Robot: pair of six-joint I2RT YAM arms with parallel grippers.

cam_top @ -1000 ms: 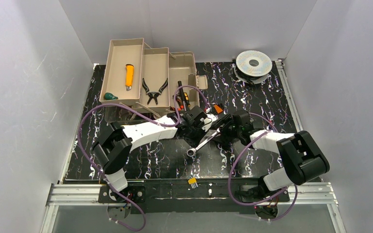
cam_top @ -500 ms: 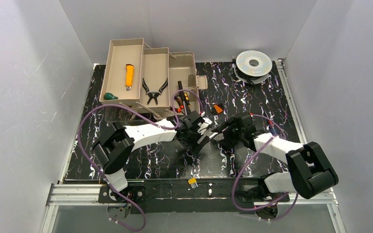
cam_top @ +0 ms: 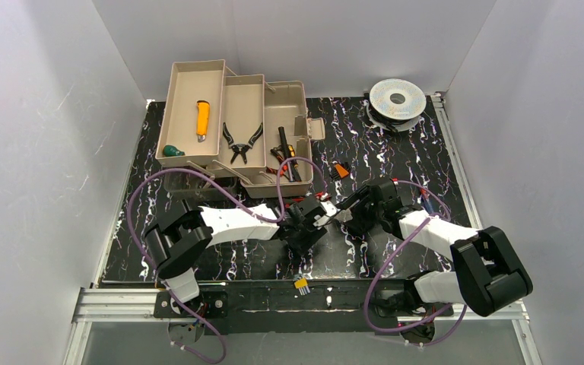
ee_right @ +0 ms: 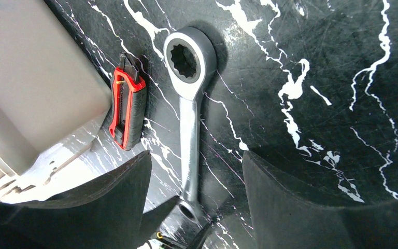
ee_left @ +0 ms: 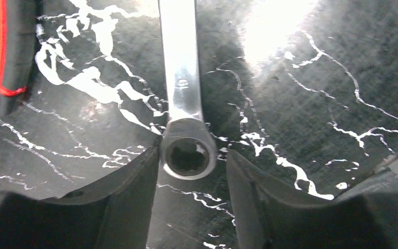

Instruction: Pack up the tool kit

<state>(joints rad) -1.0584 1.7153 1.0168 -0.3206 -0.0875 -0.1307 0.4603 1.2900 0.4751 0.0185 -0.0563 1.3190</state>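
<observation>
Your left gripper (ee_left: 193, 161) is closing: the silver ratchet wrench (ee_left: 181, 78) lies mid-surface between its spread jaws, and the right gripper (ee_right: 197, 166) is open too. It likely needs regrasping before reaching the open tan plastic toolbox (cam_top: 289, 103), far-left corner.

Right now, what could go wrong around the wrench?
The left end effector and right end effector both straddle one wrench, so they could collide or tug against each other. The left brackets only the round ring end, which may slip out when squeezed. The red tool alongside could get nudged.
</observation>
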